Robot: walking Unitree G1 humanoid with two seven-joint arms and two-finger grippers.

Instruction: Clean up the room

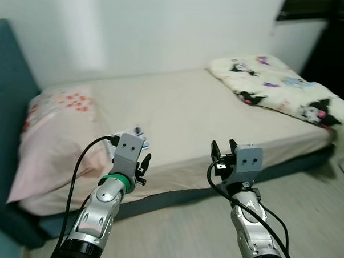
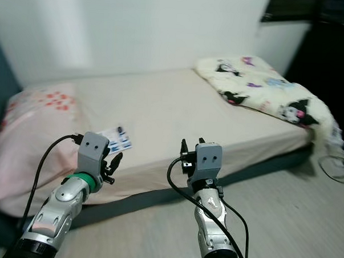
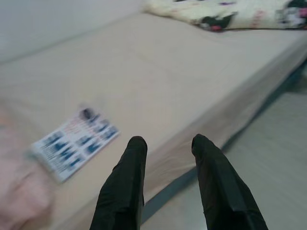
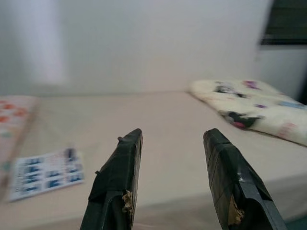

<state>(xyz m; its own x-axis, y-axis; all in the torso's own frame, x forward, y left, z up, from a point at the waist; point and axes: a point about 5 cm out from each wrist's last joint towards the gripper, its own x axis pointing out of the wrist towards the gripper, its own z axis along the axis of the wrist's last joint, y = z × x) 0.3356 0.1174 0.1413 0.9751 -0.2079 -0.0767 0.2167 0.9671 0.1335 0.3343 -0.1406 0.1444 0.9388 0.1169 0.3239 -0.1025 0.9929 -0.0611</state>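
I am holding my left pincer (image 1: 143,164) and right pincer (image 1: 222,156) open and empty before the bed (image 1: 218,119), because the leaflet (image 3: 74,141) is lying beside the pillow (image 1: 54,141), waiting for me.

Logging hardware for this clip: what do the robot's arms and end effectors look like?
Both arms are silver with looping black cables. Each wrist carries a grey block with two small holes. The left end effector sits above a green ring; the right end effector lacks one. Fingers are long, black, with black tips.
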